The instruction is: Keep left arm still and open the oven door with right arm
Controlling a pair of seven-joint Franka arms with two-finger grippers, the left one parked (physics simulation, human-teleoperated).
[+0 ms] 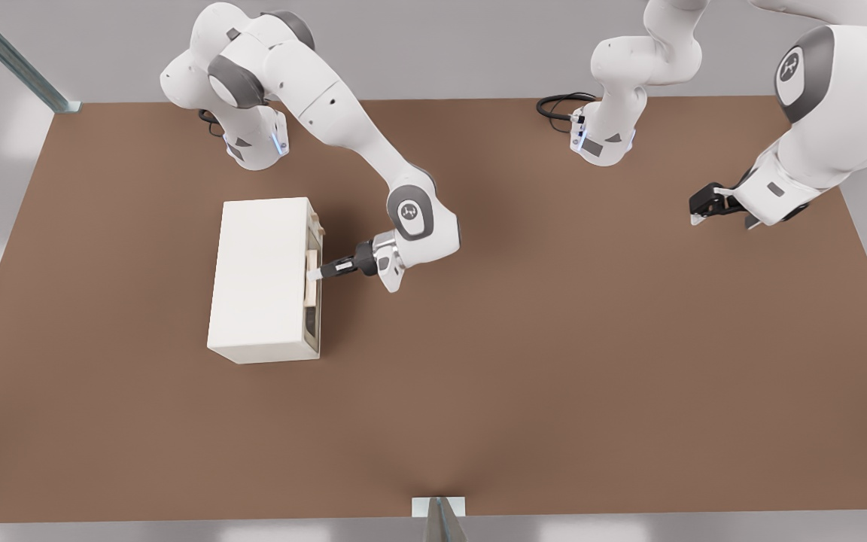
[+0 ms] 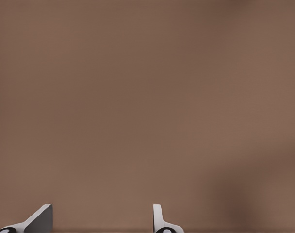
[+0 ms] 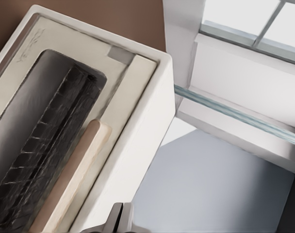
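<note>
The tabletop [image 1: 554, 361] is a flat, matt brown with no grain or sheen. At about nine o'clock on it, the oven [image 1: 260, 278] has a smooth, cream-white, satin-looking shell; its oven door [image 3: 65, 136] carries dark glossy glass and a pale beige matt bar handle [image 3: 72, 174]. The right arm [image 1: 343, 128] looks like glossy white plastic with grey caps; its gripper [image 1: 318, 272], black with pale fingertips, sits at the handle.

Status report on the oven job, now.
Right arm's hand at the oven door, fingertips by the bar handle. Door looks shut or barely cracked. Nothing else near the door on the table.
</note>
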